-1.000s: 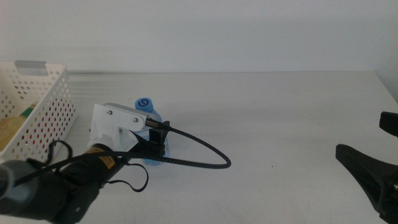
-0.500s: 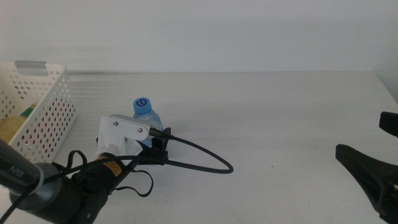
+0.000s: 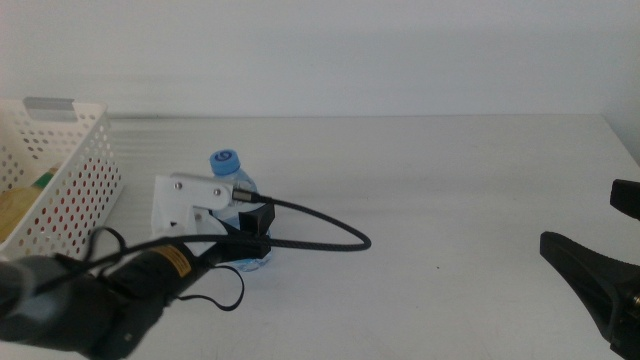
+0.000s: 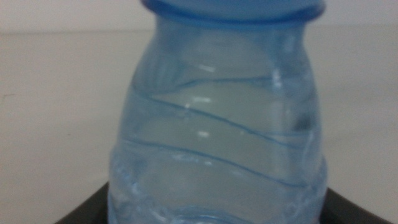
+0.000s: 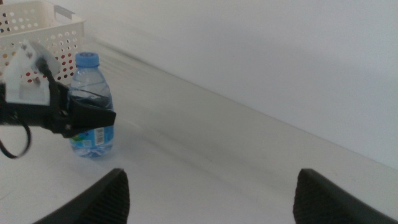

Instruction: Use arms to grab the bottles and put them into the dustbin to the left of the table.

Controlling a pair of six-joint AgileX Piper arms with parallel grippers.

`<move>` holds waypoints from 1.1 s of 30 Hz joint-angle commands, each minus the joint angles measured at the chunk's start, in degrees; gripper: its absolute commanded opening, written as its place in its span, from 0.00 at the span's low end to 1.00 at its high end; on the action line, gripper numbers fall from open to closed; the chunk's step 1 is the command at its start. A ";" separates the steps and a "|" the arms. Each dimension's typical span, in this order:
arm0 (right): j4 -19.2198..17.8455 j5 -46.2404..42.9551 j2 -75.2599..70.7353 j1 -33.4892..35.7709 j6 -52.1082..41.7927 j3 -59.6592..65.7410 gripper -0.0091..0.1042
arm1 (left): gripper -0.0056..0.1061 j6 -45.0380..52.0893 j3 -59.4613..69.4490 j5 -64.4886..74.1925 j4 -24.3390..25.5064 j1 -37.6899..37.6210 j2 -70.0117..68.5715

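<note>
The small clear water bottle with a blue cap stands upright on the white table, left of the middle. My left gripper reaches in from the lower left, and its dark jaws press the bottle's lower body from both sides. The bottle fills the left wrist view. The right wrist view shows the bottle held in the left gripper. The white perforated dustbin stands at the table's left edge. My right gripper waits open at the right edge.
Inside the dustbin a yellow bottle with a green label shows above the rim, and red shows through the wall's holes. A black cable loops from the left wrist across the table to the bottle's right.
The left wrist moved slightly lower at the bottle. The bottle's cap has shifted slightly left. The right gripper has not moved.
</note>
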 commanded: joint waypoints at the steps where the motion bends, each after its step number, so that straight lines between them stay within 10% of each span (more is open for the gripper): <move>1: -0.58 -4.01 0.07 -0.36 -0.70 -1.48 0.78 | 0.01 -1.71 -1.62 0.94 1.21 -0.16 -8.82; 14: -0.58 -4.01 0.07 -0.36 -0.70 -1.48 0.78 | 0.01 -1.31 -21.39 66.49 5.97 -0.16 -31.07; 25: -0.58 -4.01 0.07 -0.36 -0.70 -1.48 0.78 | 0.01 3.49 -38.43 95.15 5.70 0.29 -31.29; 33: -0.58 -4.01 0.07 -0.36 -0.70 -1.48 0.78 | 0.01 21.18 -45.85 109.98 -5.70 15.42 -31.16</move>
